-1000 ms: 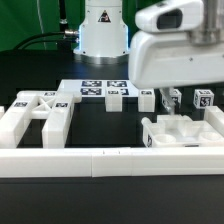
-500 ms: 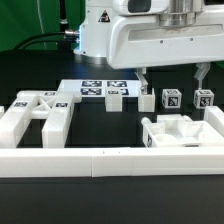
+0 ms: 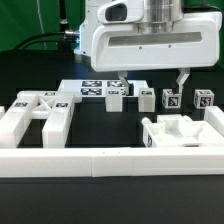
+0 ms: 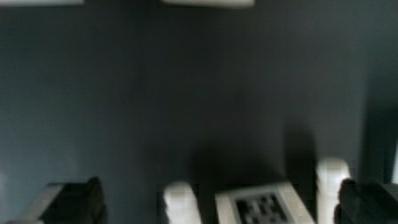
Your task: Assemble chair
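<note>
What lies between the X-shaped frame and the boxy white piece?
Nothing: in the exterior view, only bare black table separates the X-shaped frame from the boxy white piece.

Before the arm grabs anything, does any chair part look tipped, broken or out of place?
Nothing stands out. The posts sit in a row, the frame lies flat, and the open pincer hangs empty above them.

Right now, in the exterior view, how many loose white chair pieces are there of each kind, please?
X-braced frame: 1
Large slab piece: 1, as far as the view shows
Short tagged posts: 2
Tagged cubes: 2
Total: 6
</note>
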Tool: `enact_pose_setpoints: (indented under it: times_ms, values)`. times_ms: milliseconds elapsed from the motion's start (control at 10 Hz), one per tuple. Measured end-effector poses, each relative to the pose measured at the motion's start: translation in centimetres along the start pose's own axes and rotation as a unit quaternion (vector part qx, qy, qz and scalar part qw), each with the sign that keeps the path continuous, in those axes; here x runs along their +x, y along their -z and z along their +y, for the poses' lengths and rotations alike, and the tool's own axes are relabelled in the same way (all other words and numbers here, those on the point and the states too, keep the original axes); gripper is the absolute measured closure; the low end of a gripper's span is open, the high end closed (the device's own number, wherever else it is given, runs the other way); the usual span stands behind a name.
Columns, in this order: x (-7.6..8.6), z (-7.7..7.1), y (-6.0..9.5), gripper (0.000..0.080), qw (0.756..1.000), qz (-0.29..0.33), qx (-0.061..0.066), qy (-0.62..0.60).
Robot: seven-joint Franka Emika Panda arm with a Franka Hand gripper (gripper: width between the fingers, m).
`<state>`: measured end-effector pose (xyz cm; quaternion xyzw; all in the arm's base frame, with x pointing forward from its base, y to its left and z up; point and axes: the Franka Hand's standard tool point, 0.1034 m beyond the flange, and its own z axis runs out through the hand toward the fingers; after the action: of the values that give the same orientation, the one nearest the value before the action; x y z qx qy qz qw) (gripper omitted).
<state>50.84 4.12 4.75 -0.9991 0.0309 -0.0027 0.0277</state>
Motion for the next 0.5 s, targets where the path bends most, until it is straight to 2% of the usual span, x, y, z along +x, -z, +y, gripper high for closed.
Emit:
enact_pose_setpoints:
  times_ms: [200,300,500]
  values:
    - [-1.99,0.53,-1.12,0.0151,1.000,0.003,-0.004,-0.006]
    - [-1.97,0.39,-1.03,0.0151,1.000,-0.014,-0.003,-0.005]
    - [-1.60,0.34,-0.97,0.0151,1.000,-0.008,-0.003,-0.005]
